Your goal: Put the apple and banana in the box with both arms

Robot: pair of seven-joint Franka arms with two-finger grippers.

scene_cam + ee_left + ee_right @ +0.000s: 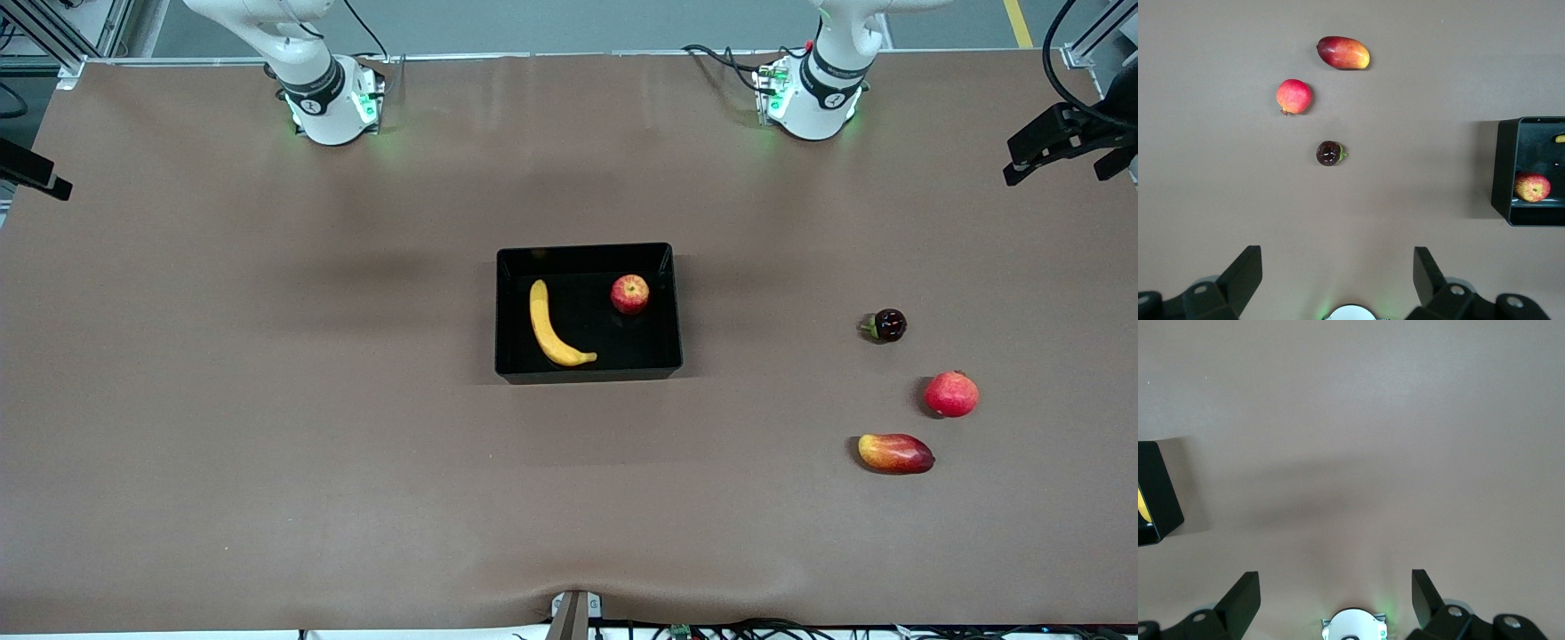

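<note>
Counter [267,400]: matte brown sheet, faintly rumpled. Toward my left arm's end of the box: oblong mango [895,453]. Box [588,371]: glossy black tray at mid-counter, holding curved yellow banana [551,325] and dimpled red apple [629,293]; task judged complete. My left pincer [1338,280] and right pincer [1336,597]: raised over bare counter, jaws apart, empty.

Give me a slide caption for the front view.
Banana and apple lie in the black box; three other fruits sit on the table toward the left arm's end.
</note>
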